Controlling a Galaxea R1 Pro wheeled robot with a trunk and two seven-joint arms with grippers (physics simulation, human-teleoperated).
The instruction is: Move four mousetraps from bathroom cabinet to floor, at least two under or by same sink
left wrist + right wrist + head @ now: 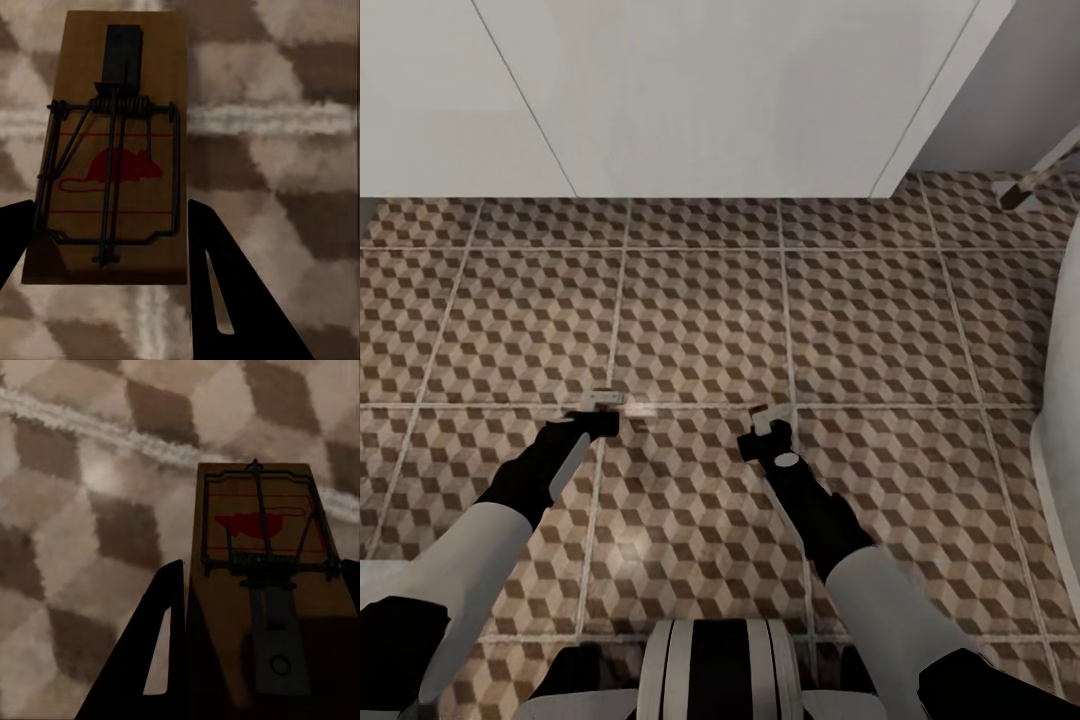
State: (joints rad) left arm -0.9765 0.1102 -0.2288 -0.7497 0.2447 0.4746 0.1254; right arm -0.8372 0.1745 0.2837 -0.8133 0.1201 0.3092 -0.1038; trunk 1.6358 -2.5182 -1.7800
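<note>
In the left wrist view a brown wooden mousetrap (154, 90) with a red mouse print and a dark wire spring sits between my left gripper's (112, 210) black fingers (225, 292), which press on its long edges. Another mousetrap (221, 607) is clamped the same way in my right gripper (266, 574). From the head camera, the left gripper (601, 408) and right gripper (768, 425) hang low over the bathroom floor (700, 310), a little apart, each with a small pale trap at its tip. The cabinet is in view.
A white flat-fronted unit (690, 90) runs along the far edge of the tiles. A white curved fixture (1063, 400) stands at the right, with a slanted dark and chrome part (1040, 172) behind it. Patterned tiles stretch between and ahead of the arms.
</note>
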